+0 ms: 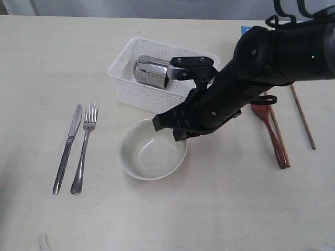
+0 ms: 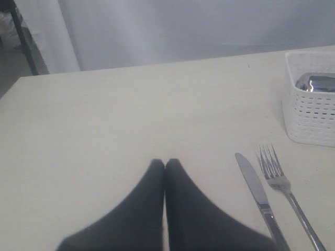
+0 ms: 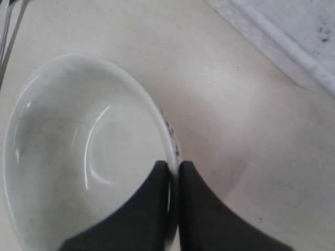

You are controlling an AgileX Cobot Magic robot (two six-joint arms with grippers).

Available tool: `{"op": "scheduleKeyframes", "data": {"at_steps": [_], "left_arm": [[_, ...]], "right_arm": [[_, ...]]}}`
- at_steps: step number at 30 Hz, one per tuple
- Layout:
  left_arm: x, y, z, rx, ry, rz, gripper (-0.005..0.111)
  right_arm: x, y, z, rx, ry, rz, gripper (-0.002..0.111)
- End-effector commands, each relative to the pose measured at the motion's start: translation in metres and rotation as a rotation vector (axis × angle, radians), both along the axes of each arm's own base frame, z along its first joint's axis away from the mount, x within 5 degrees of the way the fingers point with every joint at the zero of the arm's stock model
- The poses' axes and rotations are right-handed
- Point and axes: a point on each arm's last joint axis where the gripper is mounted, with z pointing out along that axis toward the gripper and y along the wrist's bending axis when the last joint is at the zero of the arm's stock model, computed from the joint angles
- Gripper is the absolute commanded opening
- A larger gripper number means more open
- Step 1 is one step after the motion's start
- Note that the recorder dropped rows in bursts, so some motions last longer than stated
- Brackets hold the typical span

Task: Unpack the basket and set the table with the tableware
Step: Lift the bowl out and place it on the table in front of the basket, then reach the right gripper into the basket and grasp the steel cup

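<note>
the right gripper (image 3: pixel 174 166) pinches the rim of the pale bowl (image 1: pixel 152 151) on the side nearest the arm, one finger inside the rim and one outside, the jaws nearly together on the thin wall; the bowl sits upright, just in front of the white basket (image 1: pixel 136 97), between the fork (image 1: pixel 85 144) and the reddish spoon (image 1: pixel 272 130); whether it rests fully on the table (image 1: pixel 235 209) i cannot tell; the steel cup (image 1: pixel 152 71) lies on its side in the basket; the knife (image 1: pixel 67 149) lies just beside the fork; chopsticks (image 1: pixel 303 117) lie by the spoon; the left gripper (image 2: pixel 165 163) has its fingers pressed together on nothing, over bare table near the knife
</note>
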Motion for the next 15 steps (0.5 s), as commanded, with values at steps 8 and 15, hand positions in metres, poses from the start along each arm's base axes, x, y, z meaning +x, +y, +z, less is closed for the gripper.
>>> {"op": "scheduleKeyframes", "data": {"at_steps": [8,15], "left_arm": [[0.000,0.000,-0.001,-0.006,0.001,-0.005,0.000],[0.000,0.000,-0.001,-0.006,0.001,-0.005,0.000]], "right_arm": [[-0.003,0.004,0.008,0.047,0.032,0.020,0.044],[0.016,0.005,0.070,-0.030,-0.131,0.066,0.044]]}}
